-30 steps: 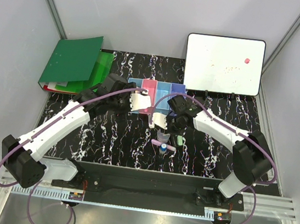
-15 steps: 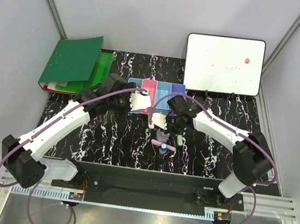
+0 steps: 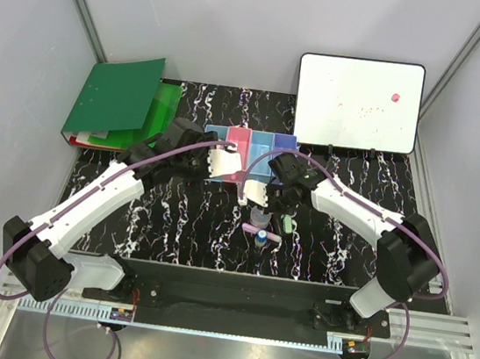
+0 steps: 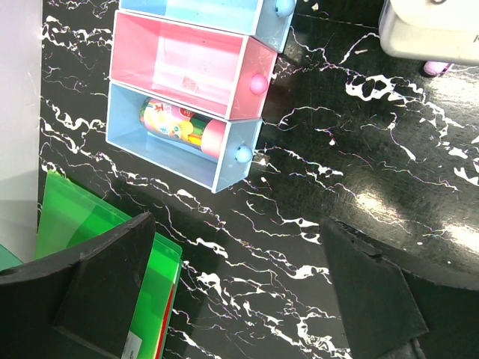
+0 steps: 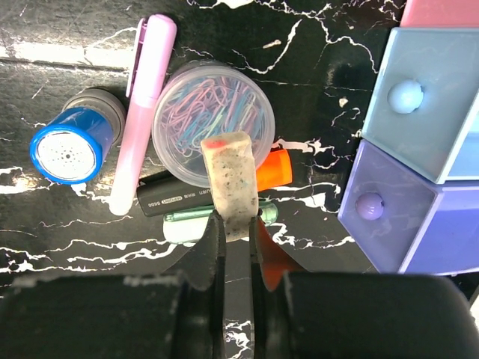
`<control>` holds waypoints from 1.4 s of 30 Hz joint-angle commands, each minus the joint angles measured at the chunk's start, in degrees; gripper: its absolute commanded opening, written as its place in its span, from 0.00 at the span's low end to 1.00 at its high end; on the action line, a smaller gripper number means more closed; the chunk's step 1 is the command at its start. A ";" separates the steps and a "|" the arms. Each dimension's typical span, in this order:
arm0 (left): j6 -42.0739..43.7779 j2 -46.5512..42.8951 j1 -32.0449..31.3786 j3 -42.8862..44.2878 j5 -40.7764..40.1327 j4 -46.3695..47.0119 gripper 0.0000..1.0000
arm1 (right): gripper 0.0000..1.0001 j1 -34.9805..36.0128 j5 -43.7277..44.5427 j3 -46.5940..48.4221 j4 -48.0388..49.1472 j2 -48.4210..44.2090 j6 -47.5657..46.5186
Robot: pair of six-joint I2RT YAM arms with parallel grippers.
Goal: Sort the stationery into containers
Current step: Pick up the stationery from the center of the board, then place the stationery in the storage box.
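My right gripper (image 5: pixel 238 221) is shut on a speckled whitish eraser (image 5: pixel 230 173) with a red tip, held over the stationery pile. Under it lie a round clear box of paper clips (image 5: pixel 196 112), a pink marker (image 5: pixel 142 112), a black stick with an orange cap (image 5: pixel 275 169) and a short light-green block (image 5: pixel 187 217). To the right stand a light blue bin (image 5: pixel 419 105) and a violet bin (image 5: pixel 389 217). My left gripper (image 4: pixel 239 292) hangs open and holds nothing, near a pink bin (image 4: pixel 187 67) and a light blue bin (image 4: pixel 161 146) that holds a colourful tube (image 4: pixel 183 127).
A blue-capped round stamp (image 5: pixel 71 146) stands left of the marker. Green binders (image 3: pixel 118 97) lie at the back left, with one corner (image 4: pixel 82 232) beside my left fingers. A whiteboard (image 3: pixel 360 91) leans at the back right. The bins (image 3: pixel 239 140) form a row at the table's middle back.
My right gripper's jaws have closed onto the eraser. The left arm has not moved.
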 commanded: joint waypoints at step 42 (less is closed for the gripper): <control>-0.74 -1.79 2.18 -1.35 -0.28 3.29 0.99 | 0.04 -11.81 16.92 26.26 20.59 22.64 0.66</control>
